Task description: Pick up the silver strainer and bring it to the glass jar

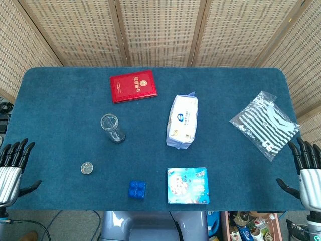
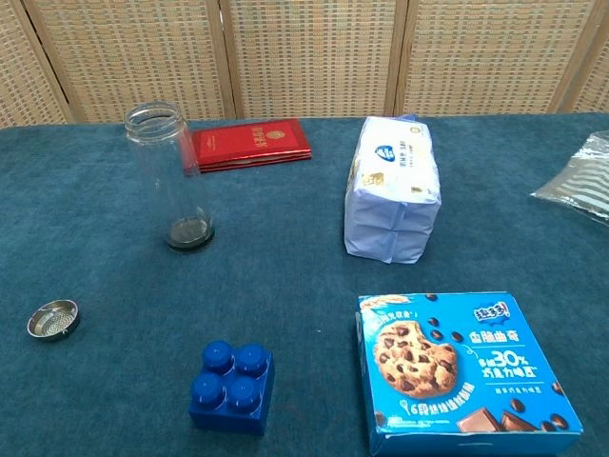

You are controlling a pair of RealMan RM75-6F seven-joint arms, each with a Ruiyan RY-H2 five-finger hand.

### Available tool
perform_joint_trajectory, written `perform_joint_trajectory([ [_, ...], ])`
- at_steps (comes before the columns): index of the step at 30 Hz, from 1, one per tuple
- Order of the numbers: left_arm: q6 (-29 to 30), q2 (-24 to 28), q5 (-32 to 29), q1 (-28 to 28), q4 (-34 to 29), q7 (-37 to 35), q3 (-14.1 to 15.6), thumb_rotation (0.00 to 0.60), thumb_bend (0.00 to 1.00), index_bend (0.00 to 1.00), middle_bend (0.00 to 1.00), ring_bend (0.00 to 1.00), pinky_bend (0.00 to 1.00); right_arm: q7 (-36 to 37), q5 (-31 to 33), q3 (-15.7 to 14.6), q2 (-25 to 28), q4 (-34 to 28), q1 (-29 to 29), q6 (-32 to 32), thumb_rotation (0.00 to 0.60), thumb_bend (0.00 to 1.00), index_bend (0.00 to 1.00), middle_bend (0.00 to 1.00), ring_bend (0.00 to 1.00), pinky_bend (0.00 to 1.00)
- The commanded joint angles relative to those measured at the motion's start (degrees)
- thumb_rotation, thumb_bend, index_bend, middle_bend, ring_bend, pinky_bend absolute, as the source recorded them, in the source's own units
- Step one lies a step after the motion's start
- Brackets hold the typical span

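Both hands, left hand [image 1: 11,168] & right hand [image 1: 307,168], released; cookie box [image 2: 463,373] reads "30%".

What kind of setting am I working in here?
Likely a staged test or lab tabletop, not a kitchen: a blue felt-covered table, woven screens behind it, and unrelated items like a red booklet and cookie box.

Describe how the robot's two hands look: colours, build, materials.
Both the left hand and the right hand have slim black fingers on a shiny, silver ribbed metal body, with a black thumb jutting sideways. Cables are visible at their wrists.
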Motion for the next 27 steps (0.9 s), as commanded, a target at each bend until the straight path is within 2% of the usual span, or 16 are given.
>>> perform_joint_trajectory([
  [1, -0.3, 0.2, -0.1, -0.1, -0.1, -0.2, 0.0, 0.600, 0.14, 0.00, 0.00, 0.00, 0.00, 0.4, 0.1, 0.1, 0.0, -0.1, 0.0, 0.1, 0.600, 0.00, 0.00, 0.00, 0.00, 0.00],
  [7, -3.6, 0.5, -1.1, -1.3, -0.1, -1.6, 0.3, 0.600, 0.15, 0.00, 0.00, 0.00, 0.00, 1.1, 0.6, 0.3, 0.2, -0.3, 0.1, -0.2, 0.600, 0.00, 0.00, 0.00, 0.00, 0.00],
  [11, -10.5, 0.0, -2.8, -5.0, 1.0, -4.6, 0.0, 0.600, 0.15, 0.01, 0.00, 0.00, 0.00, 1.4, 0.8, 0.5, 0.2, -0.2, 0.2, -0.3, 0.600, 0.00, 0.00, 0.00, 0.00, 0.00],
  [14, -16.5, -1.3, -4.5, -8.5, 3.2, -8.2, -0.7, 0.600, 0.15, 0.16, 0.00, 0.00, 0.00, 1.6, 1.1, 0.5, 0.2, -0.2, 0.3, -0.6, 0.600, 0.00, 0.00, 0.00, 0.00, 0.00],
  [16, -19.7, -2.6, -6.3, -10.3, 5.0, -7.7, -1.3, 0.600, 0.16, 0.28, 0.00, 0.00, 0.00, 1.7, 1.4, 0.6, 0.3, 0.0, 0.4, -0.9, 0.600, 0.00, 0.00, 0.00, 0.00, 0.00],
  [18, -22.2, -4.4, -8.5, -11.8, 6.6, -6.2, -1.8, 0.600, 0.21, 0.34, 0.00, 0.00, 0.00, 2.1, 1.7, 0.6, 0.4, 0.0, 0.4, -1.2, 0.600, 0.00, 0.00, 0.00, 0.00, 0.00],
  [22, -26.6, -8.9, -13.7, -14.2, 9.4, -4.2, -2.7, 0.600, 0.28, 0.39, 0.00, 0.00, 0.00, 3.4, 2.3, 0.9, 0.8, 0.1, 0.5, -1.3, 0.600, 0.00, 0.00, 0.00, 0.00, 0.00],
  [27, -28.4, -13.3, -18.3, -15.6, 12.6, -1.3, -3.2, 0.600, 0.32, 0.41, 0.00, 0.00, 0.00, 5.1, 3.0, 0.9, 1.6, 0.1, 0.6, -2.2, 0.600, 0.00, 0.00, 0.00, 0.00, 0.00],
])
